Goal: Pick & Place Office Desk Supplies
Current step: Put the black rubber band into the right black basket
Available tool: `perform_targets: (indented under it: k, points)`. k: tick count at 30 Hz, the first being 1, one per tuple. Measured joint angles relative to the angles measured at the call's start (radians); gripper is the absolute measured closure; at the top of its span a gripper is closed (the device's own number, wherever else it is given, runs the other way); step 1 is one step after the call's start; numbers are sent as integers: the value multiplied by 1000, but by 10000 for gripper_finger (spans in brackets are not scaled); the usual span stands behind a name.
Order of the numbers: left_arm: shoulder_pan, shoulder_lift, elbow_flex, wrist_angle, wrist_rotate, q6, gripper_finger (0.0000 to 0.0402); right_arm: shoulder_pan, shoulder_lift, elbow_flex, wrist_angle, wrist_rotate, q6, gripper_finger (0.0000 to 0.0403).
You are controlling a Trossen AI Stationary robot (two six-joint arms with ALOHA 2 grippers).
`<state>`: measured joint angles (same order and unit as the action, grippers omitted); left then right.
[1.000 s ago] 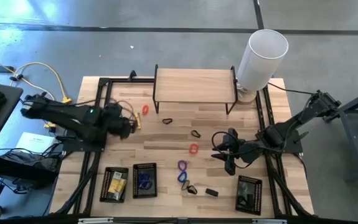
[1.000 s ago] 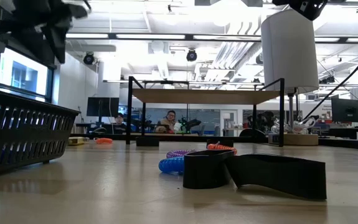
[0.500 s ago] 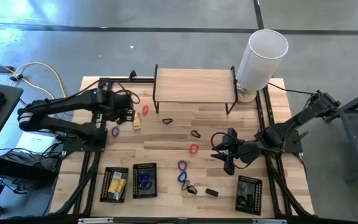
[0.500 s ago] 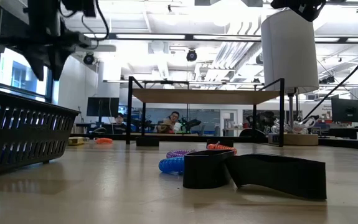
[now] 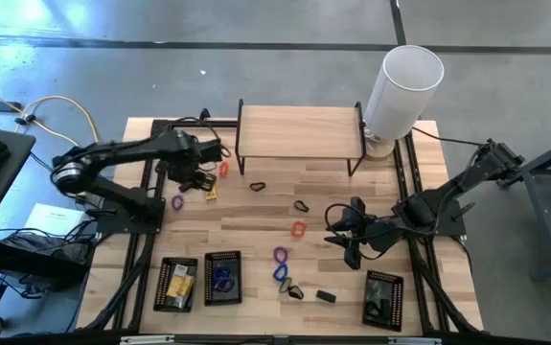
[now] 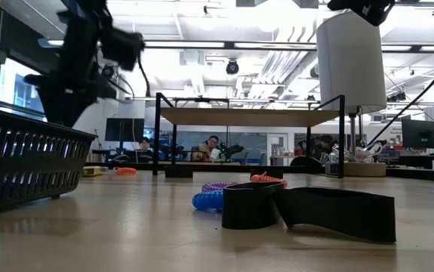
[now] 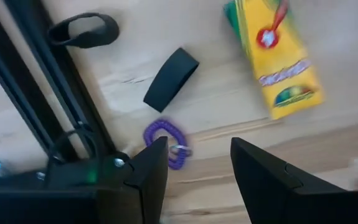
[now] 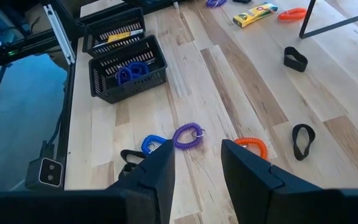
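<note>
My left gripper (image 5: pixel 198 172) (image 7: pixel 197 168) hangs open above the far left of the table, over a purple loop (image 7: pixel 164 134) (image 5: pixel 177 202), a yellow packet (image 7: pixel 278 56) (image 5: pixel 211 192) and a flat black piece (image 7: pixel 171 86). A red loop (image 5: pixel 223 170) lies just beyond it. My right gripper (image 5: pixel 338 235) (image 8: pixel 197 168) waits open on the right, pointing at a purple loop (image 8: pixel 188 135), a blue loop (image 8: pixel 150 143) and an orange loop (image 8: pixel 251 146). Black loops (image 5: pixel 257 186) (image 5: pixel 301 205) and black clips (image 5: pixel 326 296) (image 6: pixel 307 211) lie flat on the wood.
Three black mesh trays stand along the near edge: one with yellow packets (image 5: pixel 176 284), one with blue loops (image 5: pixel 222 276), one with black pieces (image 5: pixel 383 299). A low wooden shelf (image 5: pixel 300 131) and a tall white cylinder (image 5: pixel 404 86) stand at the far edge.
My left arm has swung from over the left-middle of the table toward the far edge and a little right, sinking and stretching out. The purple loop beside the yellow packet, covered by the arm a second ago, now shows on the wood. The right arm has kept still.
</note>
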<state>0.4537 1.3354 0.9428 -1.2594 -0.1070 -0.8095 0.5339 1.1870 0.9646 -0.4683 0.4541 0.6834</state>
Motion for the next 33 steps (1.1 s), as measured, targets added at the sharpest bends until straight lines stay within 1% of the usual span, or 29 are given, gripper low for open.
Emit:
perform_targets:
  k: [3, 6, 10, 13, 19, 27, 33]
  points:
    - [10, 82, 0, -12, 1, 83, 236, 0, 0, 0, -6, 0, 4, 284]
    - [11, 143, -1, -41, 0, 99, 236, 0, 0, 0, -27, 0, 29, 284]
    - [10, 184, -1, -39, -5, 127, 236, 0, 0, 0, -46, -6, 55, 284]
    - [16, 187, -1, -31, -32, 132, 236, 0, 0, 0, -51, -8, 57, 284]
    - [31, 187, -6, -20, -35, 132, 236, 1, 0, 0, -54, -8, 56, 284]
    - [58, 187, -13, -75, -34, 125, 236, 1, 0, 0, -56, -8, 57, 284]
    - [82, 187, -59, -19, -32, 147, 236, 1, 0, 0, -56, -8, 73, 284]
